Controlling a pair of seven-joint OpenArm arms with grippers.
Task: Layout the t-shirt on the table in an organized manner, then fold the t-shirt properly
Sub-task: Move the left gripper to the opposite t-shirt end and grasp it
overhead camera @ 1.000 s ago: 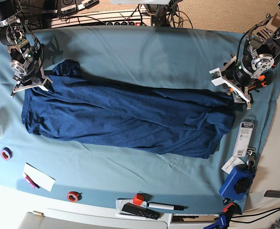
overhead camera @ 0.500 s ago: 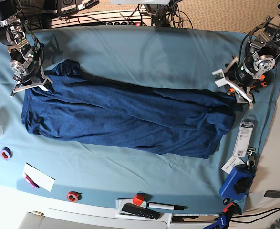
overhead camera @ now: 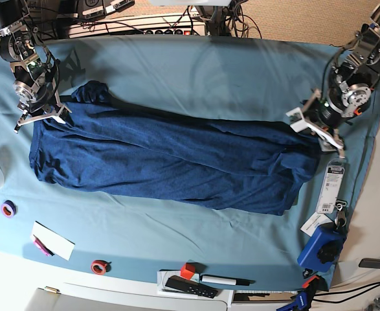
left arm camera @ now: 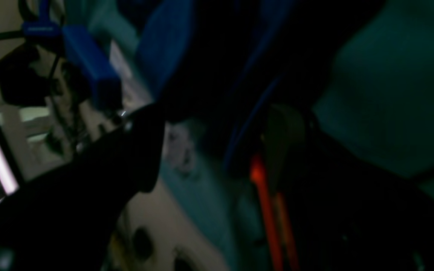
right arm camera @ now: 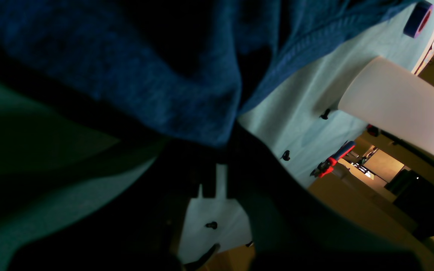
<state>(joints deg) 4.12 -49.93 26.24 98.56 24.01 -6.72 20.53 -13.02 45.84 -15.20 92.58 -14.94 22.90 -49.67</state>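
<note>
Evidently the t-shirt (overhead camera: pixel 170 162) is being spread across the tabletop (overhead camera: pixel 196 71); the right gripper is closed on one end, the left is part open by the other; outward tension is needed next.

Left arm: we reach in from the far corner on the base view's right, wrist angled down.
Left gripper (overhead camera: pixel 316 127): low, by one end of the shirt (overhead camera: pixel 170 159); our jaws stand part open, holding nothing.
Right arm: we come down from the opposite far corner.
Right gripper (overhead camera: pixel 39 116): jaws closed on the shirt's other end.
</note>
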